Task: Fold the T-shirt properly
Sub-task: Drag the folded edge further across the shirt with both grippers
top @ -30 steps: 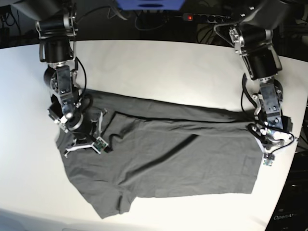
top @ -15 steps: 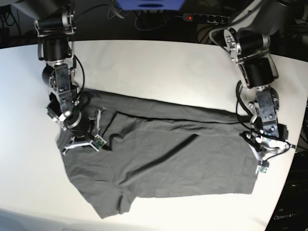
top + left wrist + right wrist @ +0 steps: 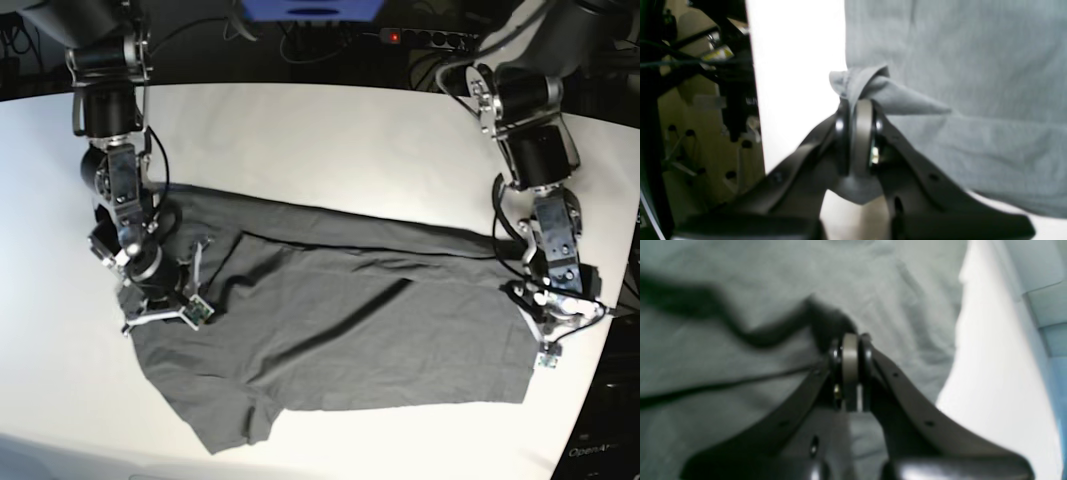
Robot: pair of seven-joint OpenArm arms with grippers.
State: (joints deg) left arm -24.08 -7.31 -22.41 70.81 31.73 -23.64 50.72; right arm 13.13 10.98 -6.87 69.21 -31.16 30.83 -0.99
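Two grippers are both pressed together on the T-shirt (image 3: 340,330), one at each end of it. The shirt is dark grey and lies spread on the white table (image 3: 330,150), long side running left to right in the base view, with one sleeve (image 3: 235,420) pointing toward the near edge at the lower left. A long fold crosses the upper part of the cloth, and a darker crease runs diagonally through the middle.

The left gripper (image 3: 545,335) is at the right end of the shirt in the base view, close to the table edge. In the left wrist view the left gripper (image 3: 858,110) pinches a small bunch of the fabric edge; the cloth (image 3: 957,100) rises in a little peak between the closed jaws, and the rest of the fabric lies flat to the right of it. White table surface shows to the left of the pinched corner.

The right gripper (image 3: 160,310) is at the left end of the shirt in the base view. In the right wrist view the right gripper (image 3: 850,346) has its jaws closed on the cloth (image 3: 740,390), with a dark wrinkle running away from the tips to the left. This picture is blurred, so how much fabric sits between the jaws I cannot tell.
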